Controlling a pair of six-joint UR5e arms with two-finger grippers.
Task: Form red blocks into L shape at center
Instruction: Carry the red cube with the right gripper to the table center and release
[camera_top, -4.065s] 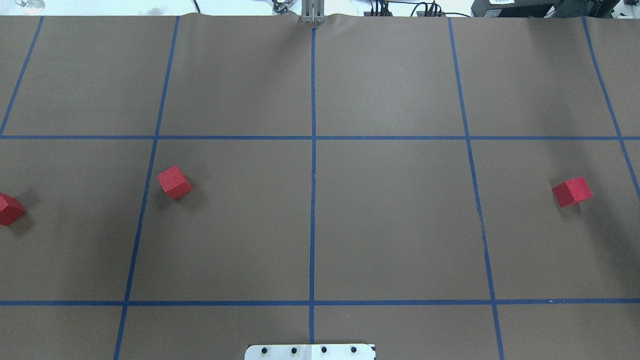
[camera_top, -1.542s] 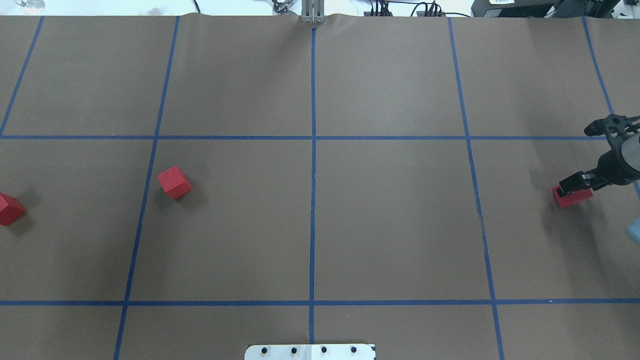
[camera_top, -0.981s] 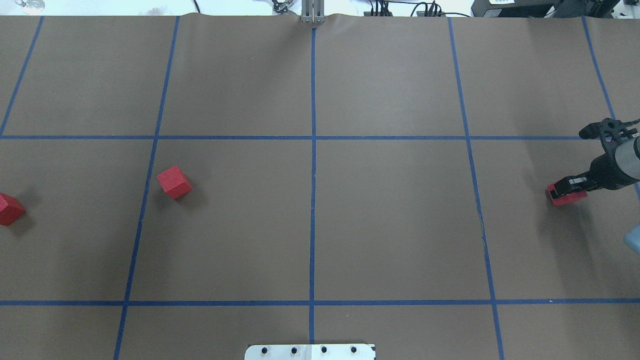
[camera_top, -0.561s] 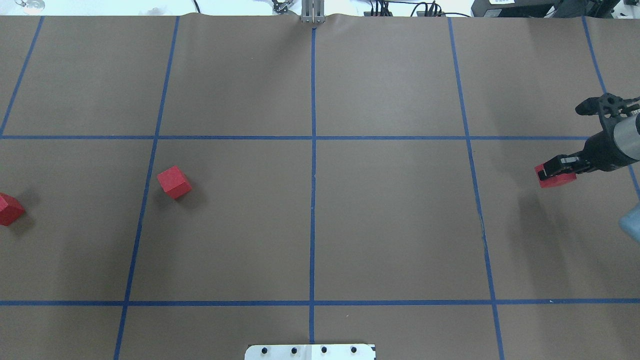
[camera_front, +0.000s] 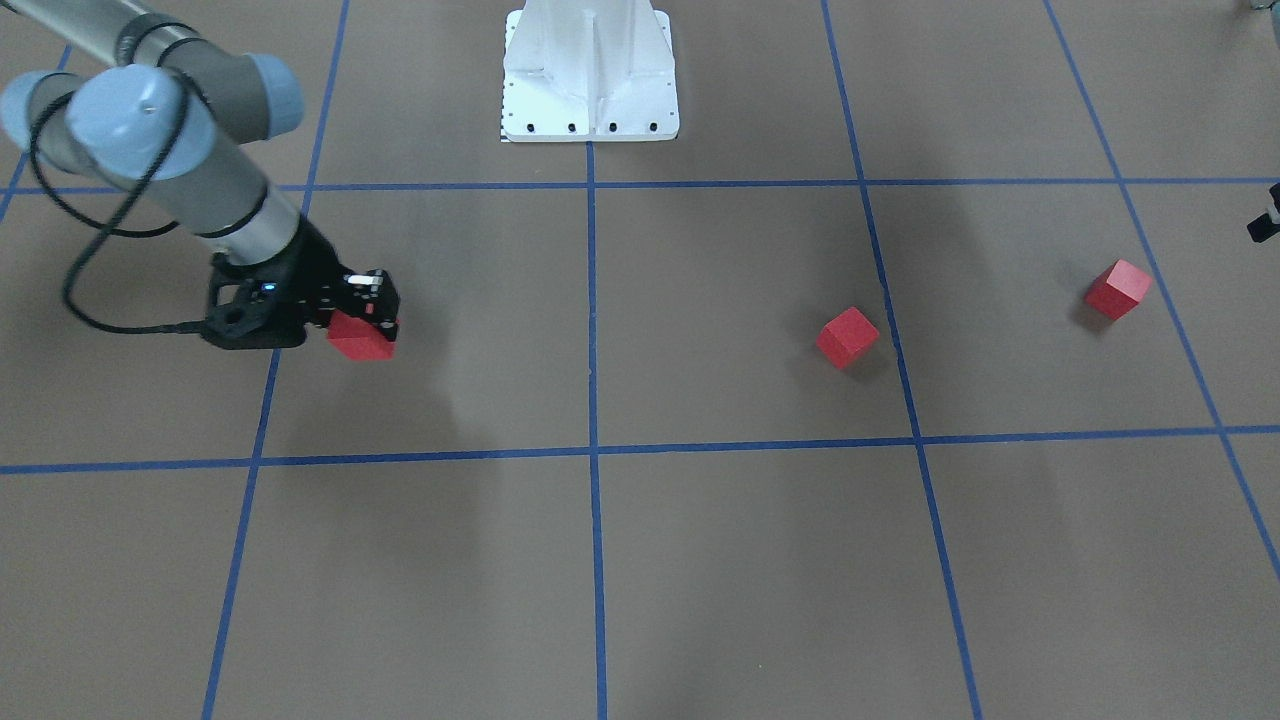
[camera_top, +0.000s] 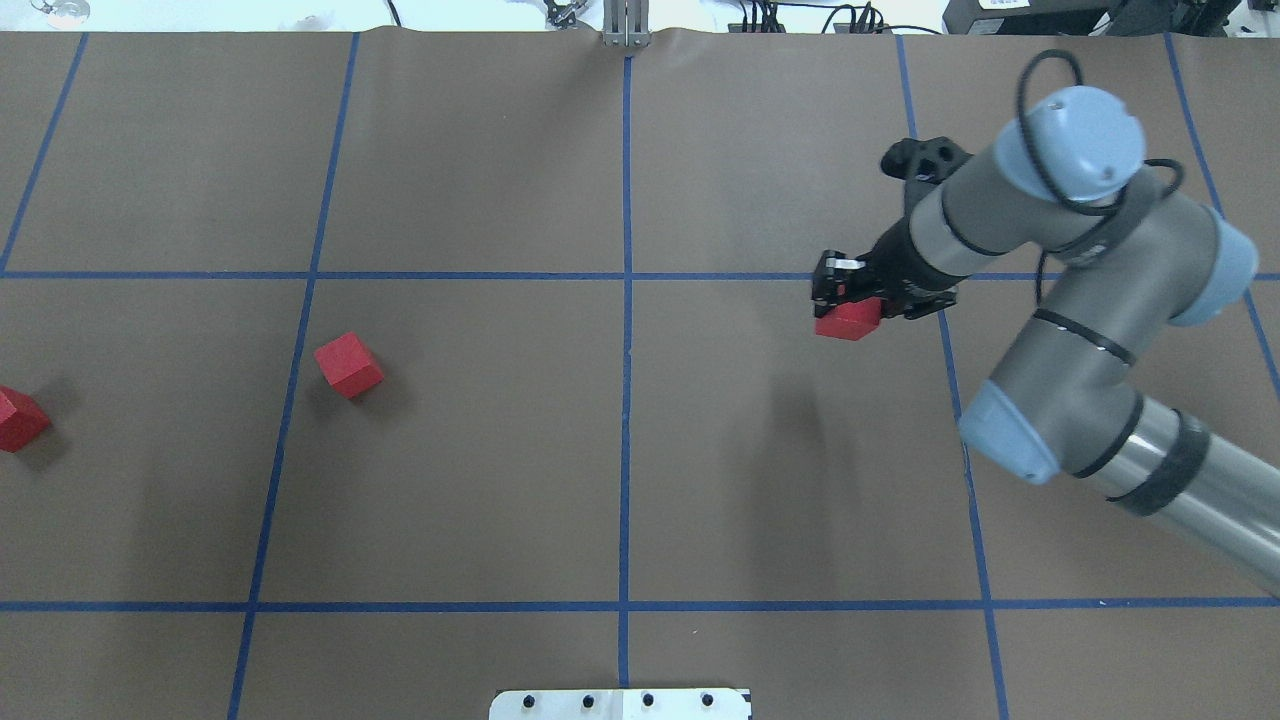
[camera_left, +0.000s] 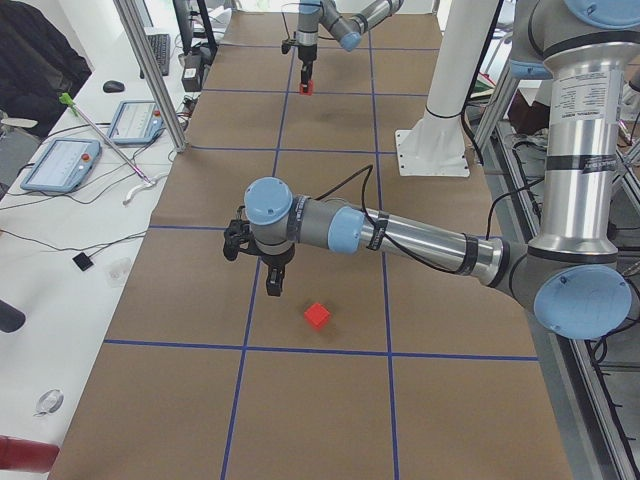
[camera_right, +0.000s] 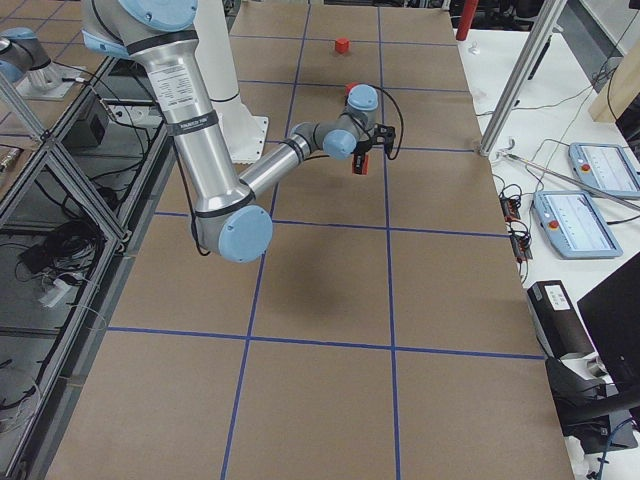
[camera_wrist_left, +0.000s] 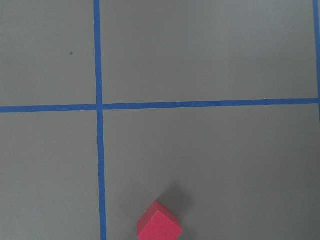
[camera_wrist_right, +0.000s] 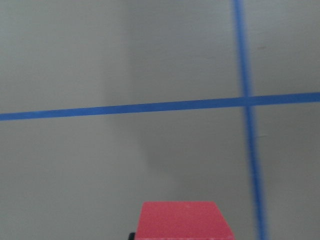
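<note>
My right gripper (camera_top: 848, 305) is shut on a red block (camera_top: 848, 320) and holds it above the paper, just left of a blue grid line, right of centre. The pair also shows in the front-facing view, the gripper (camera_front: 365, 318) over the held block (camera_front: 361, 338). The held block fills the bottom of the right wrist view (camera_wrist_right: 182, 220). Two other red blocks lie on the left side, one mid-left (camera_top: 348, 365) and one at the left edge (camera_top: 15, 418). My left gripper (camera_left: 276, 280) hangs near the edge block (camera_left: 317, 316); I cannot tell whether it is open.
The table is covered in brown paper with a blue tape grid. The white robot base plate (camera_top: 620, 703) sits at the near middle edge. A metal post (camera_left: 150, 70) and a desk with tablets (camera_left: 60, 165) stand beyond the far edge.
My right gripper came in from the right, shut on the right block, lifted it and carried it left across a grid line. The two left blocks have not moved.
</note>
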